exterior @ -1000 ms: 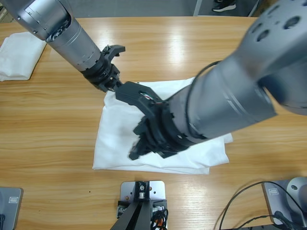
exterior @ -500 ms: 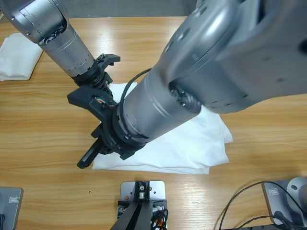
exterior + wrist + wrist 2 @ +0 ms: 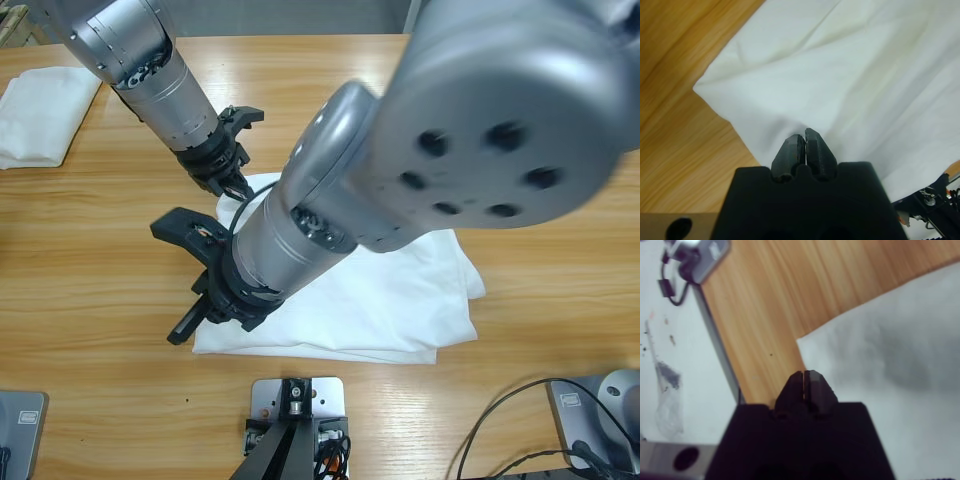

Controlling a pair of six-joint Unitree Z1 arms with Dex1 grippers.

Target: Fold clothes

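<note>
- Shirt (image 3: 400, 290): white, lying flat-ish and rumpled mid tabletop (image 3: 100, 260), toward the near edge. Long axis runs L-R in the high view, and a big part is hidden under the R arm.
- Far-left corner of shirt: L tool (image 3: 242, 190) hovers just above it, arm coming in from the upper left. In the L wrist view the cloth (image 3: 865, 75) lies undisturbed beneath the tool (image 3: 804, 142). Jaws pressed together, clear of the fabric.
- Near-left corner of shirt: R tool (image 3: 185, 330) is at it, arm reaching across from the upper right, over the shirt. In the R wrist view the tool (image 3: 804, 380) has its jaws pressed together right at the cloth's (image 3: 900, 340) edge, bare wood just beyond. Can't tell if any fabric is betw. them.
- Key relation: both tools are at the shirt's left short side, one per corner, and the whole body of the shirt stretches away to the right of them. Judgement: the next fold prob. carries that left edge rightward, along the long axis.
- Risk, as a guess: if the R tool has no real hold, its corner stays behind and the fold goes skewed.
- Second white cloth (image 3: 40, 115): folded at the tabletop's far-left, well apart from both tools.
</note>
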